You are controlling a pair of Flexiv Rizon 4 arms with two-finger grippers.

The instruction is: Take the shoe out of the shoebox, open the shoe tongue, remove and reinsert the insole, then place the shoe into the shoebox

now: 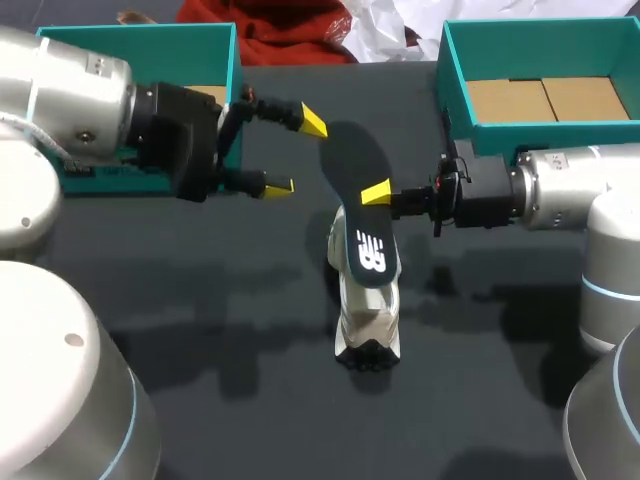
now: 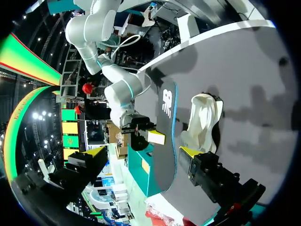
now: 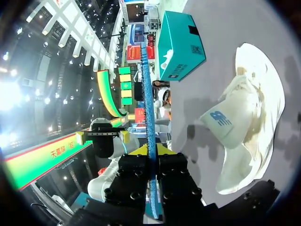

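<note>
Left gripper point(image 1: 297, 153): jaws wide apart, empty; insole point(image 1: 356, 205) just ahead of them. Shoe point(image 1: 368, 315): below insole, unheld. Right gripper point(image 1: 379, 194): jaws closed on insole's edge. Risk: thin edge grip lets insole pivot or slip; unsteadied shoe may tip during reinsertion.

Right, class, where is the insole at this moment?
In the head view the insole is mid-table, clamped by the right gripper close over the white shoe, with the open left gripper at its left.
</note>
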